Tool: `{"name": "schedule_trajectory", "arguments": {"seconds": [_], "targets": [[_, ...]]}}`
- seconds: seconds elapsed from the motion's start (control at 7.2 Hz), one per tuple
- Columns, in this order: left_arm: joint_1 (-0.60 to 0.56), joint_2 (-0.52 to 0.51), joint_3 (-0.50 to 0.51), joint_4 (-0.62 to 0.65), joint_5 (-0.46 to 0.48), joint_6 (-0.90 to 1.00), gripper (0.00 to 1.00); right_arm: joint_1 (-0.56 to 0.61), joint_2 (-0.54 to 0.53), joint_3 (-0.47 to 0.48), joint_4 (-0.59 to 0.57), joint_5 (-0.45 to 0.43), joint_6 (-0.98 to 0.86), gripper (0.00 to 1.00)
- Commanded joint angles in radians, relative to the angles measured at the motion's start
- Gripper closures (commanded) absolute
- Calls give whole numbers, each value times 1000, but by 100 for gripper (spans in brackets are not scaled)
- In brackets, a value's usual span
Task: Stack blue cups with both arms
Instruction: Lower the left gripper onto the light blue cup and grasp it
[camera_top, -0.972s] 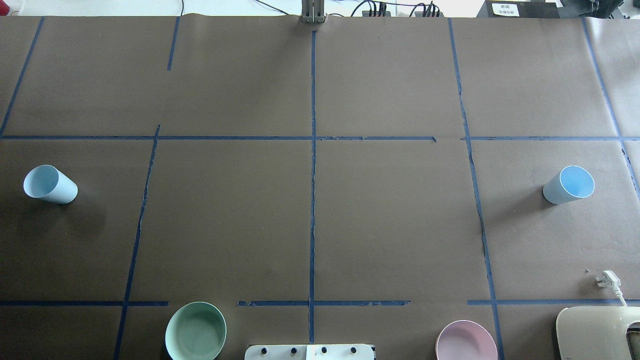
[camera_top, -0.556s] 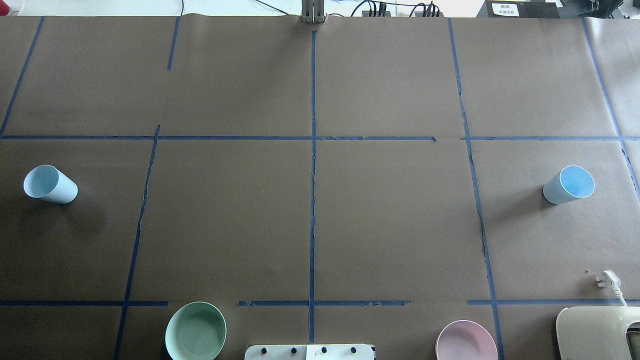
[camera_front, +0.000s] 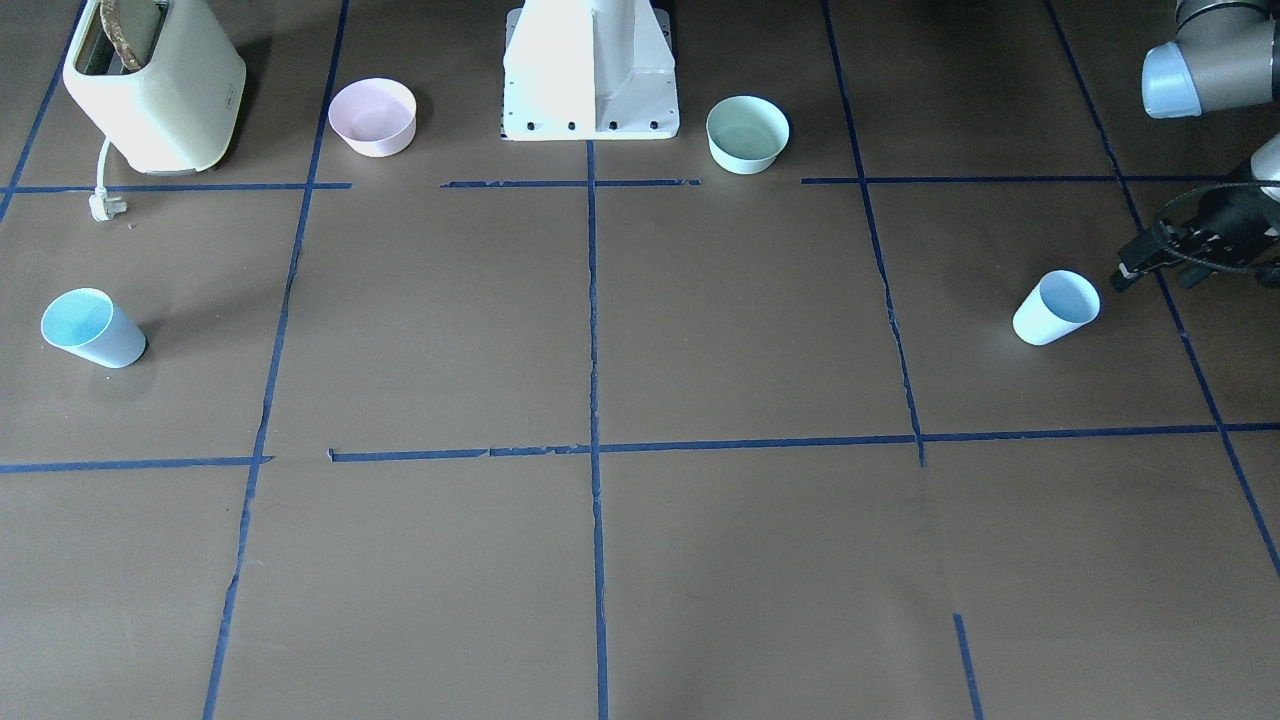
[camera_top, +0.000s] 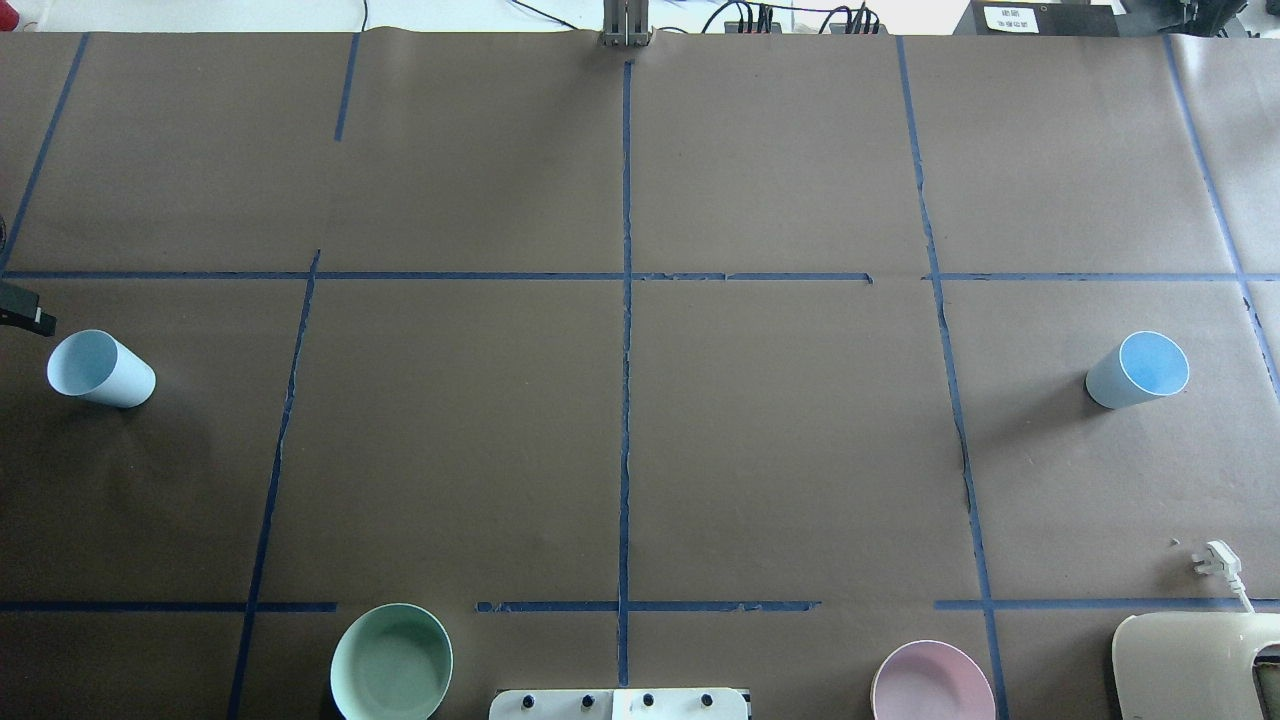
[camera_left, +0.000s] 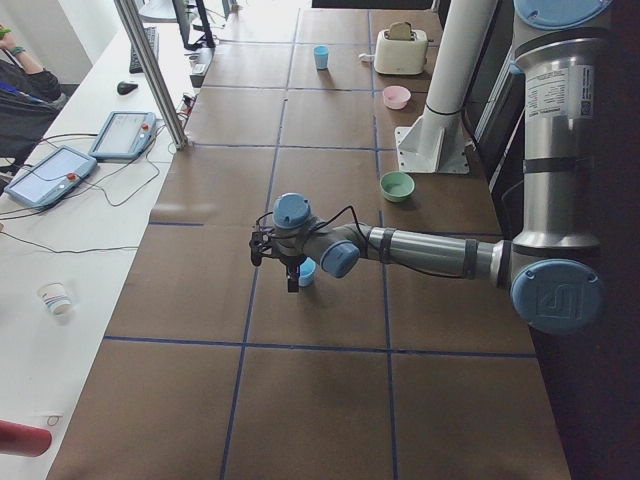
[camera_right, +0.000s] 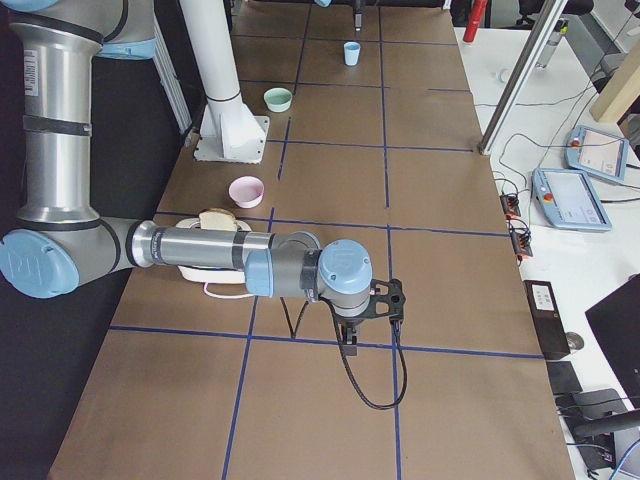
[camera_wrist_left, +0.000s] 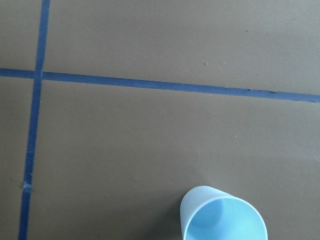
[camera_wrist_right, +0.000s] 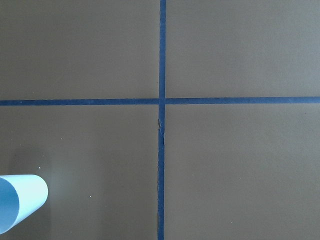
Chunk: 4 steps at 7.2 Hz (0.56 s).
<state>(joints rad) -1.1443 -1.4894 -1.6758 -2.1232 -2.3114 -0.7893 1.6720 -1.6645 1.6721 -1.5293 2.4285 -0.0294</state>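
Observation:
Two pale-blue cups stand upright, far apart. The left cup (camera_top: 100, 368) is near the table's left edge and also shows in the front view (camera_front: 1055, 308), the left side view (camera_left: 306, 272) and the left wrist view (camera_wrist_left: 222, 215). The right cup (camera_top: 1138, 370) shows in the front view (camera_front: 92, 328) and the right wrist view (camera_wrist_right: 17, 202). My left gripper (camera_front: 1128, 272) hangs just beside the left cup, apart from it; only its tip enters the overhead view (camera_top: 25, 312). My right gripper (camera_right: 347, 345) shows only in the right side view. Both grippers are open.
A mint-green bowl (camera_top: 390, 662) and a pink bowl (camera_top: 932, 683) sit near the white pedestal (camera_front: 590, 70). A cream toaster (camera_front: 150, 85) with its plug (camera_top: 1215, 560) stands at the near right corner. Blue tape lines cross the brown table.
The tip of my left gripper has come into the overhead view at the left edge, just beyond the left cup. The cups and bowls have not moved.

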Motion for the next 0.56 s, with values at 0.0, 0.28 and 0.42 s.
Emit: {"name": "schedule_trajectory", "arguments": {"seconds": [0.0, 0.28, 0.42], "targets": [[57, 0, 31, -66, 23, -61, 0, 0, 2, 1, 0, 1, 2, 0], [92, 0, 45, -66, 26, -61, 0, 0, 2, 0, 0, 3, 3, 0], [100, -2, 62, -66, 26, -61, 0, 0, 2, -2, 0, 3, 2, 0]]}}
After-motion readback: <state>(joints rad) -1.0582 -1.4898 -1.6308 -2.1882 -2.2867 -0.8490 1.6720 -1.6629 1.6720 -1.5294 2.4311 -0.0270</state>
